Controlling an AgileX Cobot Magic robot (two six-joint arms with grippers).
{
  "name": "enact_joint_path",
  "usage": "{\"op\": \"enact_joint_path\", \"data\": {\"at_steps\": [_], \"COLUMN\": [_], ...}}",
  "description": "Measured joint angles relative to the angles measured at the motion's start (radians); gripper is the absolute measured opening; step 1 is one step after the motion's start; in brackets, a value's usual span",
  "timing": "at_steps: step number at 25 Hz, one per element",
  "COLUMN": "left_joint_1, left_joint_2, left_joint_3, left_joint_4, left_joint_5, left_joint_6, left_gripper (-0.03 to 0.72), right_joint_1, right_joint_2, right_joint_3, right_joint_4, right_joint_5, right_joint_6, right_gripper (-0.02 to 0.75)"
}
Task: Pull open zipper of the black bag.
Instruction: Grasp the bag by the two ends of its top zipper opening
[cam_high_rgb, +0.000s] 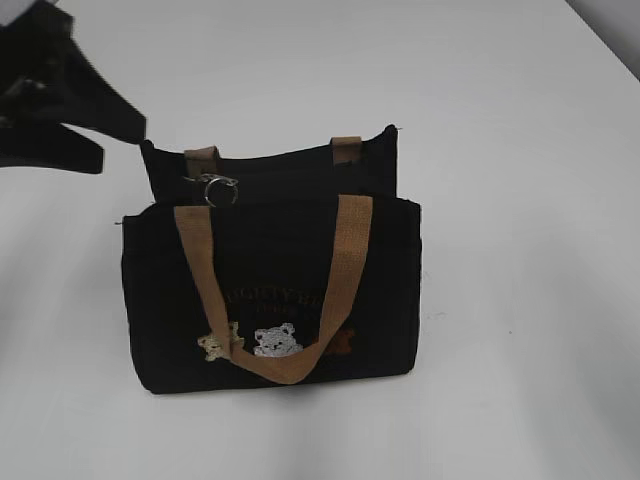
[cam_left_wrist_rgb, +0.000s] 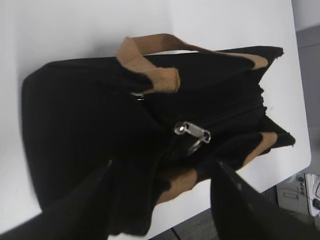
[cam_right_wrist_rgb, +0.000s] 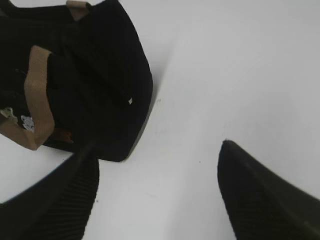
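Black bag: the black bag (cam_high_rgb: 270, 300) is seen standing upright on the white table (cam_high_rgb: 520, 200), near the middle of the exterior view, its front panel with bears and brownish lettering turned toward that camera
Handles: one tan handle (cam_high_rgb: 345, 270) is draped down over the front panel in a loop; the short tan ends of the rear handle are seen at the back top edge
Zipper: the zipper (cam_left_wrist_rgb: 192, 132) is seen running along the bag's top; its metal slider with a silver ring pull lies toward the left end of the top in the exterior view, just beside the left rear strap end
Zipper in left wrist view: the slider and ring are shown between the two dark fingers, beyond their tips, with nothing touching them
Left gripper: the left gripper (cam_left_wrist_rgb: 162, 175) is held above and behind the bag's left end; its fingers (cam_left_wrist_rgb: 235, 205) are spread apart and nothing is pinched between them
Left arm in exterior view: a dark arm is seen at the upper left, apart from the bag
Right gripper: the right gripper (cam_right_wrist_rgb: 157, 175) is shown over bare table beside the bag's end; its fingers (cam_right_wrist_rgb: 260, 200) are spread wide, with the bag's lower corner and table between them
Right gripper in exterior view: not seen
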Motion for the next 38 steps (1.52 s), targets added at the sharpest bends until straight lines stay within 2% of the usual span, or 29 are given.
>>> {"op": "enact_joint_path", "data": {"at_steps": [2,6,10,12,17,19,23,28,31,35,38], "left_joint_1": [-0.025,-0.029,-0.043,-0.054,-0.06,-0.061,-0.064,-0.064,-0.064,-0.064,-0.064], "left_joint_2": [0.071,0.191,0.267,0.288,0.295,0.295,0.295,0.295,0.295,0.284,0.265], "left_joint_3": [-0.044,-0.119,-0.152,-0.154,-0.181,-0.21,-0.269,-0.311,-0.311,-0.312,-0.314], "left_joint_4": [0.011,0.036,0.045,0.045,0.053,0.056,0.059,0.052,0.028,0.015,0.014], "left_joint_5": [0.002,0.044,0.071,0.06,0.02,0.024,0.075,0.151,0.183,0.195,0.212], "left_joint_6": [-0.035,-0.076,-0.083,-0.084,-0.055,-0.038,-0.034,-0.033,-0.032,-0.031,-0.031], "left_gripper": [0.456,0.449,0.382,0.326,0.061,0.004,-0.008,-0.008,-0.008,-0.009,-0.009], "right_joint_1": [0.002,0.003,0.004,0.004,0.004,0.014,0.119,0.26,0.321,0.365,0.376], "right_joint_2": [0.066,0.201,0.276,0.316,0.423,0.464,0.559,0.711,0.823,0.948,1.018], "right_joint_3": [-0.02,-0.069,-0.124,-0.156,-0.234,-0.268,-0.354,-0.492,-0.577,-0.667,-0.712], "right_joint_4": [0.003,0.008,0.064,0.117,0.297,0.365,0.433,0.447,0.443,0.411,0.397], "right_joint_5": [-0.001,0.0,0.003,0.003,0.033,0.057,0.069,0.039,0.035,0.035,0.036], "right_joint_6": [-0.009,-0.048,-0.132,-0.194,-0.401,-0.494,-0.64,-0.693,-0.717,-0.727,-0.731], "right_gripper": [0.571,0.571,0.571,0.571,0.571,0.571,0.571,0.568,0.526,0.461,0.443]}}
